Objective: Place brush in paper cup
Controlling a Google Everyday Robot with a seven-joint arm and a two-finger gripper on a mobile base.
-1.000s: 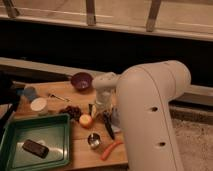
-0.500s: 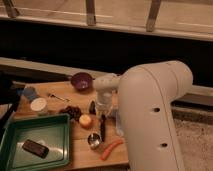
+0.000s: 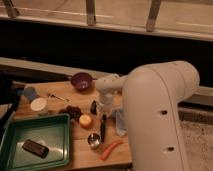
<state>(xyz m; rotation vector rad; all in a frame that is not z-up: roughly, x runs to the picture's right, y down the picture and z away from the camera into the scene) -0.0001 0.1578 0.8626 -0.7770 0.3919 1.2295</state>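
Note:
The black brush (image 3: 103, 128) lies on the wooden table, pointing front to back, between the orange fruit (image 3: 86, 120) and a pale cloth-like thing (image 3: 121, 122). The gripper (image 3: 99, 107) hangs from the white arm (image 3: 150, 115), just above the brush's far end. The white paper cup (image 3: 38, 104) stands upright at the table's left, well to the left of the gripper, in front of the blue cup (image 3: 30, 93).
A purple bowl (image 3: 81, 81) stands at the back. A silver fork (image 3: 59, 97), a dark clump (image 3: 73, 111), a shiny metal cup (image 3: 94, 140) and an orange carrot (image 3: 111, 149) lie nearby. A green tray (image 3: 55, 125) holding a dark object (image 3: 35, 148) is at the front left.
The gripper has shifted slightly, closer to the brush's far end. The brush's near end has swung to the left; the other objects on the table have not moved.

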